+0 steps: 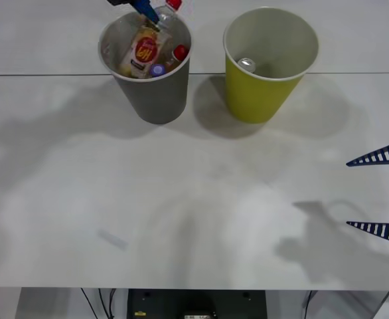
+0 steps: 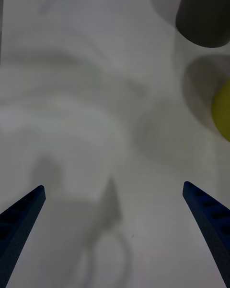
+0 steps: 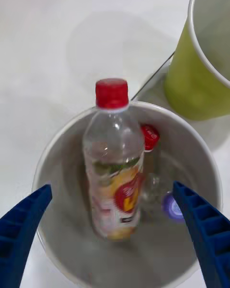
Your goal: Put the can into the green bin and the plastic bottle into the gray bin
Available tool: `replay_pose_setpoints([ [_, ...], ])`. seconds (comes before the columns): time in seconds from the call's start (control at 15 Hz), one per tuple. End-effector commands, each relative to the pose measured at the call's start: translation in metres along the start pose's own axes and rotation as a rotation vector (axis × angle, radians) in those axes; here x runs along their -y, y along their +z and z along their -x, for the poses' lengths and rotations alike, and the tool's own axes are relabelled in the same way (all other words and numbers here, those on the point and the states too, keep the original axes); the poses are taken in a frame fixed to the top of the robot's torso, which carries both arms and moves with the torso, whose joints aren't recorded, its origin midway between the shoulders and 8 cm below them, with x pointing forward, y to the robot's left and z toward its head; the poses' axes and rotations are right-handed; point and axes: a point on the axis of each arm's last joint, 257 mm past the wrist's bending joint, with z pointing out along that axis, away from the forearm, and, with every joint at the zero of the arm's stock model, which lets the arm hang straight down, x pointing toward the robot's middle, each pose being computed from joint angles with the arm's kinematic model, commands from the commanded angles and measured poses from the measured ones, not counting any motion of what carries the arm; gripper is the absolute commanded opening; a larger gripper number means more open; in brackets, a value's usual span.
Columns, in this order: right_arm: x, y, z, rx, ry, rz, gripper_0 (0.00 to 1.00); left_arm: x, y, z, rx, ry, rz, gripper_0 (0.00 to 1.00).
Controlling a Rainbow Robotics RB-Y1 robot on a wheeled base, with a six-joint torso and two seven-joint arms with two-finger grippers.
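Three bottles sit in the gray bin: the plastic bottle leaning on its wall, plus a red-capped bottle and a purple-capped bottle. My left gripper hovers above that bin, spread wide, empty. One can lies in the green bin beside the gray bin. My right gripper waits well away, open, holding nothing.

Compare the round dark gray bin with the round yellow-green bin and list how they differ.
The round dark gray bin stands to the robot's left of the round yellow-green bin. The gray bin holds several bottles, among them the clear plastic bottle with a red cap; the green bin holds the small silver can. The open left gripper is above the gray bin, not the green. Both are upright, tapered and similar in size.
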Motion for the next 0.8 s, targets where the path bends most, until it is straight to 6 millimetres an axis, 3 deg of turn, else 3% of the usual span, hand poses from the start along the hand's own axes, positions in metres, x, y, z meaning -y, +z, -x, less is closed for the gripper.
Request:
replay_pose_setpoints([
  [0.07,0.000,0.000,0.000,0.000,0.000,0.000,1.00,-0.005,-0.002,-0.011,0.000,0.004,-0.016,1.00],
  [0.27,0.000,0.000,0.000,0.000,0.000,0.000,1.00,-0.016,-0.013,-0.038,0.063,-0.020,-0.084,1.00],
  [0.53,0.000,0.000,0.000,0.000,0.000,0.000,1.00,-0.023,-0.032,-0.089,0.107,0.054,-0.115,1.00],
  [0.8,0.000,0.000,0.000,0.000,0.000,0.000,1.00,-0.018,-0.049,-0.148,0.135,0.194,-0.158,1.00],
])
